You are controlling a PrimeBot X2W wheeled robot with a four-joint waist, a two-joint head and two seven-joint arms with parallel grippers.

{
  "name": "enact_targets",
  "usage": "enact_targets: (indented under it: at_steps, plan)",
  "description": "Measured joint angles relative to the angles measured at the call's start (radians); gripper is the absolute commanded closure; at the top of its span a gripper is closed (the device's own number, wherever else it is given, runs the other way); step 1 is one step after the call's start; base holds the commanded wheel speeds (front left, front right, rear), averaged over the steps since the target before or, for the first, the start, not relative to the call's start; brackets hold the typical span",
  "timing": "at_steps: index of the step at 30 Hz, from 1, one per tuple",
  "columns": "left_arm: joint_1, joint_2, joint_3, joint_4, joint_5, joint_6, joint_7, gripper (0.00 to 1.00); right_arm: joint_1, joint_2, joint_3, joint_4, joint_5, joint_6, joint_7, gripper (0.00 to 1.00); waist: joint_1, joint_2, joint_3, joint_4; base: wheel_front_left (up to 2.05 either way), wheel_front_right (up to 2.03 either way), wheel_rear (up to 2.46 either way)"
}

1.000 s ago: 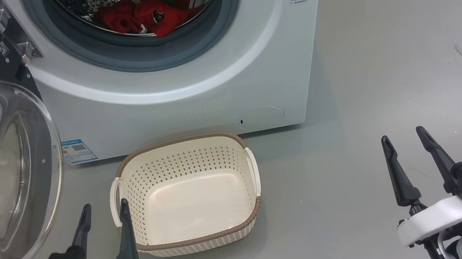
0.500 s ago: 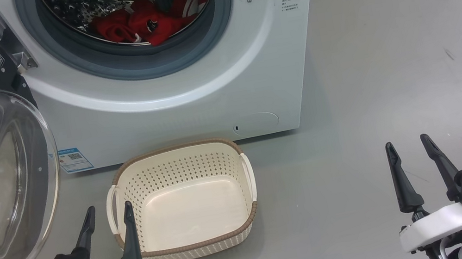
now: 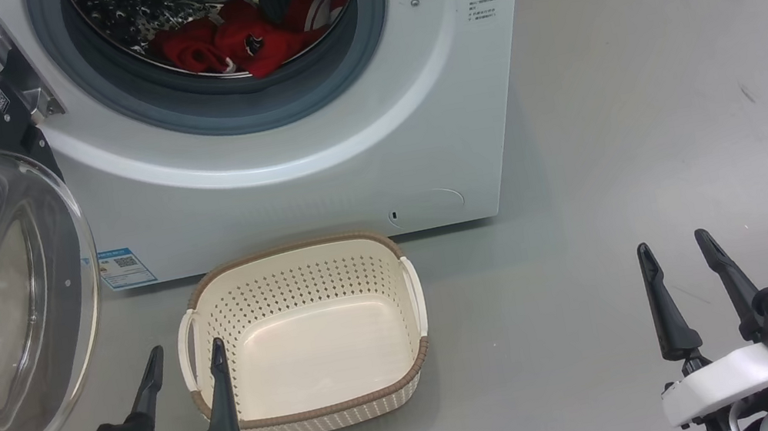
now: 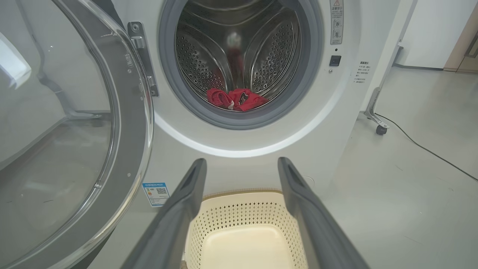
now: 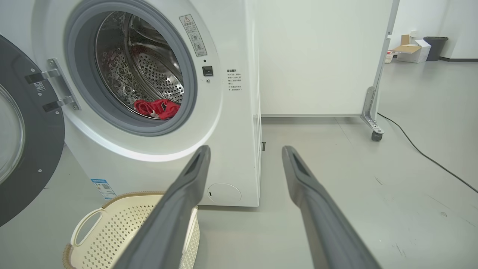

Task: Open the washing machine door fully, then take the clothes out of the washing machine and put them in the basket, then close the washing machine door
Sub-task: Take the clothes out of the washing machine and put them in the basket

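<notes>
Nothing's really legible tbh: the big white front-loading washing machine (image 3: 316,180) has a small blue QR-code sticker (image 3: 125,267), a block of tiny grey print (image 3: 482,1) and a white warning-triangle sticker (image 5: 193,35), all too small to read.

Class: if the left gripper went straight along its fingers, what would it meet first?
Likely the washing machine, at the bottom of its grey ring below the clothes; the left gripper looks set to clear the basket; depth is unclear.
</notes>
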Motion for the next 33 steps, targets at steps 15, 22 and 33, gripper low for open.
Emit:
enact_targets:
  at_steps: [15,22,33]
  plan:
    - [0.0,-0.001,-0.015,0.001,0.009,0.003,0.001,0.0,0.008,0.0,0.002,-0.001,0.002,-0.001,0.0,0.0,0.0,0.0,-0.009,0.003,0.14,-0.14,0.0]
    - [0.0,-0.001,-0.015,0.0,0.009,0.003,0.001,0.0,0.008,0.0,0.004,-0.001,0.002,-0.001,0.0,0.0,0.0,0.0,-0.008,0.002,0.53,-0.53,0.0]
    - [0.001,-0.001,-0.015,-0.003,0.01,0.003,0.001,0.0,0.008,0.0,0.004,-0.004,0.002,-0.001,0.0,0.0,0.0,0.0,-0.002,0.001,0.9,-0.9,0.0]
